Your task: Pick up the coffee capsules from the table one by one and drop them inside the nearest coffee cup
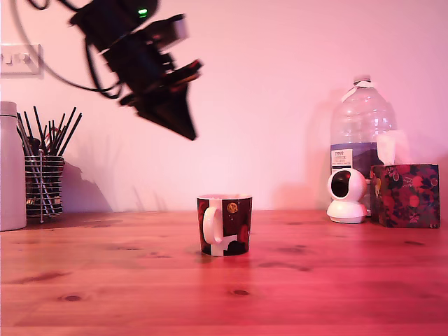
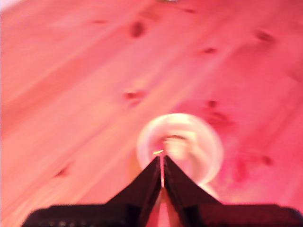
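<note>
The coffee cup [image 1: 225, 225], a dark mug with a white handle and rim, stands upright in the middle of the wooden table [image 1: 336, 280]. My gripper [image 1: 190, 134] hangs high above it, slightly to the exterior view's left, pointing down. In the blurred wrist view my gripper [image 2: 162, 160] has its fingers pressed together with only a thin slit between them, just over the cup's pale rim [image 2: 214, 142]. A pale blurred lump [image 2: 181, 142] lies inside the cup; I cannot tell whether it is coffee capsules. No capsule shows on the table [image 2: 71, 71].
At the exterior view's left stand a white canister [image 1: 10, 168] and a wire holder of black sticks [image 1: 43, 175]. On the right are a water bottle [image 1: 360, 126], a small white round camera [image 1: 347, 196] and a floral tissue box [image 1: 406, 194].
</note>
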